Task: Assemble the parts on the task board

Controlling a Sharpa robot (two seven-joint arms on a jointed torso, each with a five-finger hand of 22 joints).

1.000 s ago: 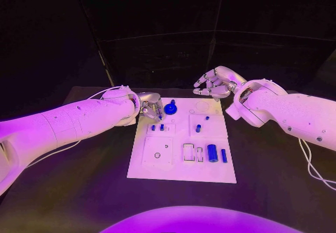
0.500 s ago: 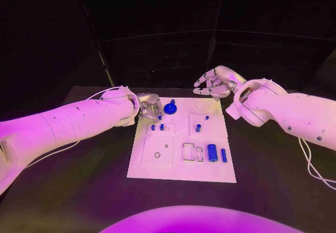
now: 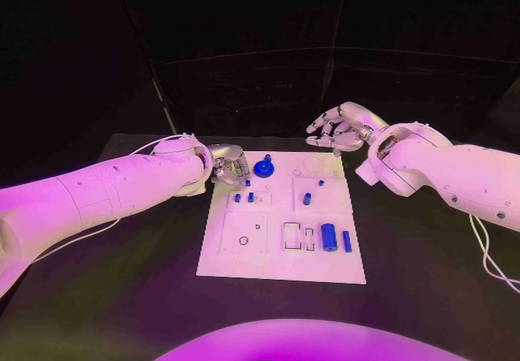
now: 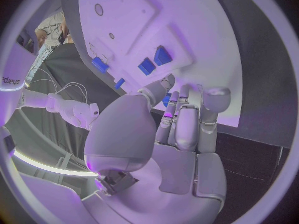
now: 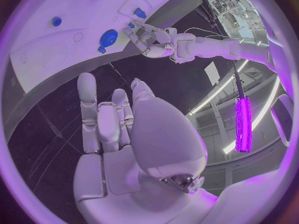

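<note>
White task board [image 3: 284, 256] lies in the middle of the black table [image 3: 130, 301], small blue parts on it.

A round blue knob-like part [image 3: 264, 168] stands near the board's far left corner, with two short blue pegs [image 3: 244, 198] just nearer than it, a single blue peg [image 3: 306, 199] toward the board's middle, and a thick blue cylinder [image 3: 328, 237] beside a thin blue rod [image 3: 347, 241] by the right edge. The left hand [image 3: 231, 167] sits at the board's far left edge, just beside the knob, fingers curled inward; whether it grasps anything I cannot tell. The right hand [image 3: 338, 128] hovers beyond the board's far edge, fingers loosely bent and apart, grasping nothing.
</note>
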